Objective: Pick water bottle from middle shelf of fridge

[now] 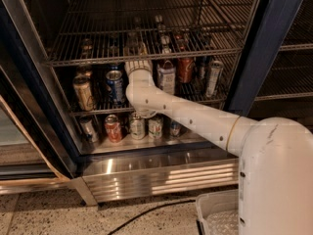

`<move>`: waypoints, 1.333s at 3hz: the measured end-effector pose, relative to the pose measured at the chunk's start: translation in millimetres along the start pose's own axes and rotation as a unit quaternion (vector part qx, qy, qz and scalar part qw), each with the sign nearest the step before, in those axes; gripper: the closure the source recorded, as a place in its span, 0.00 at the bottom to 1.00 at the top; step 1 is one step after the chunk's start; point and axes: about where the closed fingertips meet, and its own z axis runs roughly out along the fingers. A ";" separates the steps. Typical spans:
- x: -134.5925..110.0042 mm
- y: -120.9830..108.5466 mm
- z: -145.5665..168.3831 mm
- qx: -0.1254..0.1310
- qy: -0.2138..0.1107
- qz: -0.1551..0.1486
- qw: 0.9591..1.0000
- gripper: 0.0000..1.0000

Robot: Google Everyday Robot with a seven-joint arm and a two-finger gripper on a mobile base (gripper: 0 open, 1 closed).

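The fridge [274,38] stands open, with dark blue frames and wire racks. My white arm reaches in from the lower right and bends upward, its wrist crossing the front rail of the middle shelf [83,60]. The gripper [137,49] sits just above that rail, left of centre. A small clear water bottle [131,37] stands on the rack right at the gripper and is partly hidden by it. I cannot tell whether the gripper touches it.
Several more bottles and cans stand behind on the same rack. That rack also holds tall cans [84,93] and a white-labelled bottle [167,77]. Small cans [113,128] line the steel floor. A ribbed steel panel [161,173] and a white bin [217,217] lie below.
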 end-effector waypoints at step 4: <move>14.5 -20.1 -11.3 0.024 0.022 -0.001 0.999 1.00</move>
